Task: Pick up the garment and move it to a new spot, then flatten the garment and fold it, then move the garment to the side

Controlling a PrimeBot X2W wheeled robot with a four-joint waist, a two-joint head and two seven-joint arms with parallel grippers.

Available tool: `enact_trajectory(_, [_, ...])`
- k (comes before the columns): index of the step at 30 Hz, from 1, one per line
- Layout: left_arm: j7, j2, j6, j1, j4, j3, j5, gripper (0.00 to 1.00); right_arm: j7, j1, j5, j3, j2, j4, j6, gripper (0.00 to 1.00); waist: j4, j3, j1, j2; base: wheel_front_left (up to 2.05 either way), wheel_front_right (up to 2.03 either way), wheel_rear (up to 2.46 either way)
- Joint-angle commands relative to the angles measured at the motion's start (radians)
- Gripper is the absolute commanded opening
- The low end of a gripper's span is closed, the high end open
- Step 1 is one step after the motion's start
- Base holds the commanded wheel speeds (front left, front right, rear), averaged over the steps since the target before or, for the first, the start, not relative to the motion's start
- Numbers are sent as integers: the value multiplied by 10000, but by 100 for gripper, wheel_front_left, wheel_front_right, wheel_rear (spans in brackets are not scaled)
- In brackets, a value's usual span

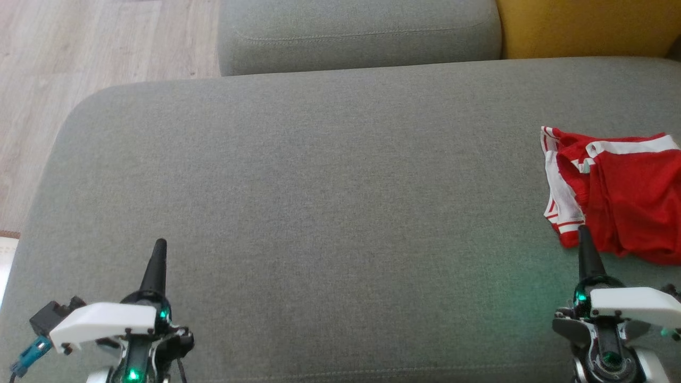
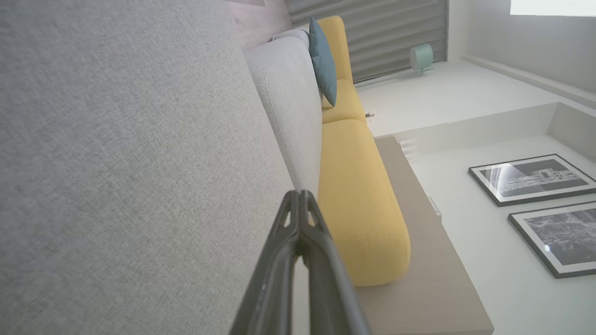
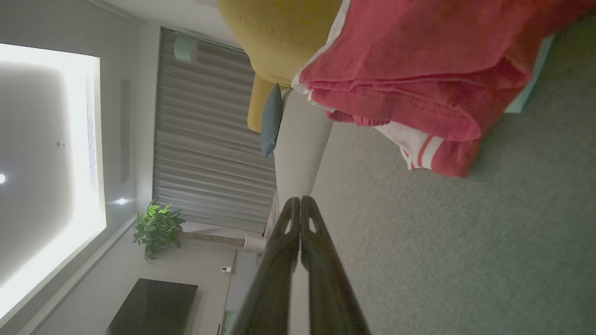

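Both pairs of jaws are pressed together, the long dark fingers [image 3: 279, 260] meeting in a single slim, tapering spike with nothing between them. The left gripper [image 1: 159, 244] hangs over the near left part of the grey seat cushion [image 1: 330, 191], a broad, round-cornered pad covered in a fine, slightly flecked woven cloth, with a stitched seam running along its near edge. The right gripper [image 1: 583, 230] hangs over the near right part of that cushion, its tip just at the near hem of the garment [image 1: 633, 197]. The garment is a red piece of soft knit cloth with white bands and thin red-and-white stripes at its edges; it lies folded into a layered bundle on the right end of the seat cushion, running off the head view's right side. From the right wrist, its doubled hems show a row of stitching and its layers sag in rounded rolls onto the weave. Whether that tip touches the cloth I cannot tell. Each gripper carries a smooth white plastic cover [image 1: 104, 322] at its base. Beyond the far edge of the seat cushion stands a plump grey back cushion [image 1: 362, 37] of the same weave, with a curved seam, and, past the seat cushion's far right corner, a mustard-yellow cushion [image 1: 585, 26]. Left of the seat cushion lies a pale wood-grain floor [image 1: 80, 64].
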Motion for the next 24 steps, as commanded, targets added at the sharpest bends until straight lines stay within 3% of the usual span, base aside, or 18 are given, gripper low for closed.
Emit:
enact_trajectory(1, [102,178,-133,-604,-258,360,-337,0,92,-464,360,80,-162,-399,54,0,5,-2,0,0,0,0,0])
enact_trajectory(24, [800,169,-487,-777,-17,987,-2713,0,773,-528,2916,-330,-143,-478,67,0,63,-34,0,0,0,0,0])
